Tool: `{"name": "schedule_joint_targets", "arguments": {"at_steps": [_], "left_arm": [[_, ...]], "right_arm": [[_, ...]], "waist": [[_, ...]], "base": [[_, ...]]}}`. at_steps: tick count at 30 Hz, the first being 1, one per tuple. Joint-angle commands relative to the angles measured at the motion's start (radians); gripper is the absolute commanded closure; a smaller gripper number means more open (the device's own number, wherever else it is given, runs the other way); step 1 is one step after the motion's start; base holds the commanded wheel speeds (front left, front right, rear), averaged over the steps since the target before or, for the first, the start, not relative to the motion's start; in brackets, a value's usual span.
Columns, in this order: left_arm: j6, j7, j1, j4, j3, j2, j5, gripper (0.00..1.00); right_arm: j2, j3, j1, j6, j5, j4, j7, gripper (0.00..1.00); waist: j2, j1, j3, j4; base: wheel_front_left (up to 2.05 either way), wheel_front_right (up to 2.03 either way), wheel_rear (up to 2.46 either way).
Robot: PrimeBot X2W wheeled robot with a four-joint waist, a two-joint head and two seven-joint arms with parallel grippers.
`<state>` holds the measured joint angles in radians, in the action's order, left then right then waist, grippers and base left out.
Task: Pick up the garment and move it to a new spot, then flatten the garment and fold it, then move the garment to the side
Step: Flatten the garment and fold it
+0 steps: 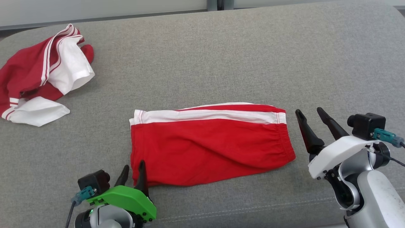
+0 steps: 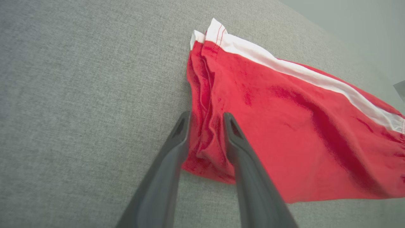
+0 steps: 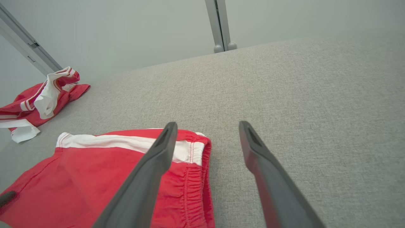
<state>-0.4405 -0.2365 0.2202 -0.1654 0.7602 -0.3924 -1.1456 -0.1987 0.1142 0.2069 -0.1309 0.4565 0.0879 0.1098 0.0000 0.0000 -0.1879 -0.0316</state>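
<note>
**A:** Red shorts (image 1: 208, 145) are lying folded flat in the middle of the bench (image 1: 221, 57), aren't they?

**B:** Seemingly. Moving and folding are looking done; the shift aside is waiting.

**A:** Pincers?

**B:** Left pincer (image 1: 134, 164) is standing half open astride the shorts' near left corner, apparently not pinching. Right pincer (image 1: 308, 110) is gaping wide, holding nothing, hovering just beside the waistband end.

Head looks down; close wrist views share shorts (image 1: 208, 145)
</note>
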Motion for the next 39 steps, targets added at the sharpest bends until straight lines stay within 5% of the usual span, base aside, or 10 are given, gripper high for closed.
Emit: {"name": "schedule_joint_targets", "arguments": {"at_steps": [1, 20, 29, 39], "left_arm": [[-0.006, -0.011, 0.009, -0.009, -0.009, -0.001, 0.018, 0.0], [-0.006, -0.029, -0.051, 0.084, -0.123, -0.005, 0.231, 0.0], [-0.005, -0.028, -0.057, 0.116, -0.119, 0.016, 0.264, 0.0], [-0.002, -0.025, -0.041, 0.12, -0.112, 0.025, 0.268, 0.0]], "right_arm": [[-0.002, -0.001, -0.001, 0.0, 0.007, 0.005, -0.004, 0.0], [0.03, -0.061, -0.129, 0.0, 0.014, 0.051, -0.013, 0.0], [0.045, -0.083, -0.09, 0.0, 0.046, 0.187, -0.045, 0.0], [-0.013, -0.055, 0.019, 0.0, 0.128, 0.369, -0.007, 0.0]], "waist": [[0.0, 0.0, 0.002, -0.003], [0.0, 0.0, 0.05, 0.083], [0.0, 0.0, 0.021, 0.177], [0.0, 0.0, -0.002, 0.245]], "base": [[0.0, 0.0, 0.0], [0.0, 0.0, 0.0], [0.0, 0.0, 0.0], [0.0, 0.0, 0.0]]}}
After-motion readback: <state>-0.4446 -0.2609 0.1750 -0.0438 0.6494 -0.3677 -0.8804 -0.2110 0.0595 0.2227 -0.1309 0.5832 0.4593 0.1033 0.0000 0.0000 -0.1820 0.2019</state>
